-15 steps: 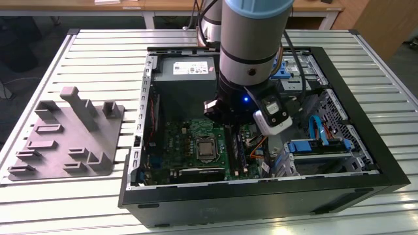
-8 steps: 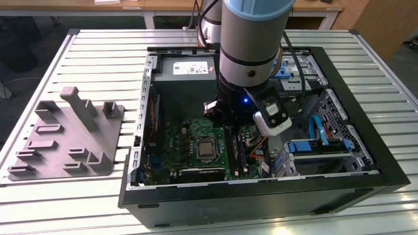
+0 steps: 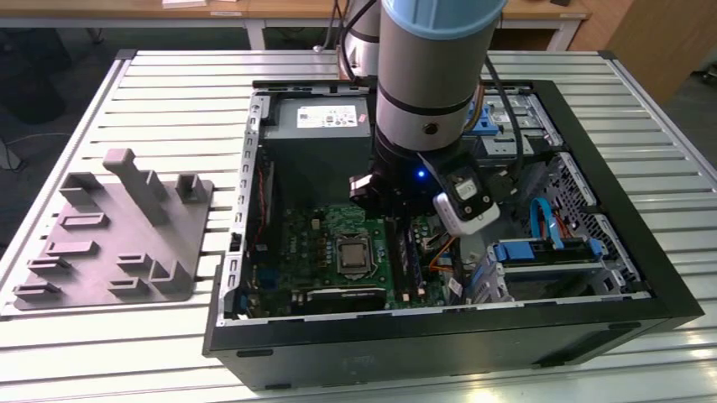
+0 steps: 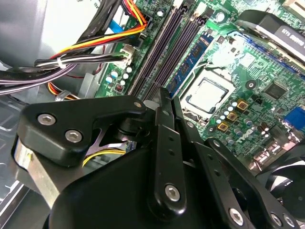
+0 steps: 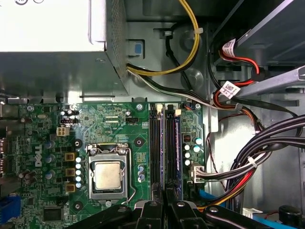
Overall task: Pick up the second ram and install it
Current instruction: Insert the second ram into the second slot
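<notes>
My gripper (image 5: 165, 204) hangs low inside the open computer case (image 3: 627, 252), right over the memory slots (image 5: 155, 143) beside the processor. Its two black fingers (image 4: 162, 124) are pressed together, shut on the second ram (image 5: 165, 148). The ram shows edge-on as a thin dark strip running along the slots away from the fingertips. I cannot tell how deep it sits in its slot. Another stick with a blue label (image 4: 191, 59) stands in a neighbouring slot. In the exterior view the arm (image 3: 431, 101) covers the gripper from above.
A grey slotted plate with upright posts (image 3: 112, 227) lies on the table at the exterior view's left. The grey power supply (image 5: 52, 43) sits beyond the motherboard. Cable bundles (image 5: 257, 157) crowd one side of the slots, and the processor socket (image 5: 107, 174) lies on the other.
</notes>
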`<state>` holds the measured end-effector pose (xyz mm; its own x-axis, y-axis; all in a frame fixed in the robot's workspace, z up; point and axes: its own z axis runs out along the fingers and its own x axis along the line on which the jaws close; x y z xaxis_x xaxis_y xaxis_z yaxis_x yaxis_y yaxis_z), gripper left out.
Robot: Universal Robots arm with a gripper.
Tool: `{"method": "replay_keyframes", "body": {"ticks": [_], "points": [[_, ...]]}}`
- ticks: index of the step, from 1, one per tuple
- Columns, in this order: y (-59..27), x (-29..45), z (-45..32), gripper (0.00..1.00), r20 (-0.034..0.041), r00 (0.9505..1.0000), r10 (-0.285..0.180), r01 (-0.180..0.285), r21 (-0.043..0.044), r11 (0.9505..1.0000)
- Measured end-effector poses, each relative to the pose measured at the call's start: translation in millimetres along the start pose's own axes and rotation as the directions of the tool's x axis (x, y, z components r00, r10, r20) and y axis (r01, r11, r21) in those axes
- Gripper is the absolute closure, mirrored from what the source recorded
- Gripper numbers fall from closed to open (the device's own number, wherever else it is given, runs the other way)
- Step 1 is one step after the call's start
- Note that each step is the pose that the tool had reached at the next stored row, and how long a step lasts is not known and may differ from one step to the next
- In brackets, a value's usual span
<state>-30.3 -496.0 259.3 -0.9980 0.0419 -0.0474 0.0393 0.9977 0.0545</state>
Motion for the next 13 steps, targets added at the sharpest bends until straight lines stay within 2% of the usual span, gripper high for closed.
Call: {"method": "replay_keyframes", "body": {"ticks": [13], "points": [[-0.4,0.1,3.7,0.86,0.0,1.0,0.0,0.0,-0.0001,1.0]]}}
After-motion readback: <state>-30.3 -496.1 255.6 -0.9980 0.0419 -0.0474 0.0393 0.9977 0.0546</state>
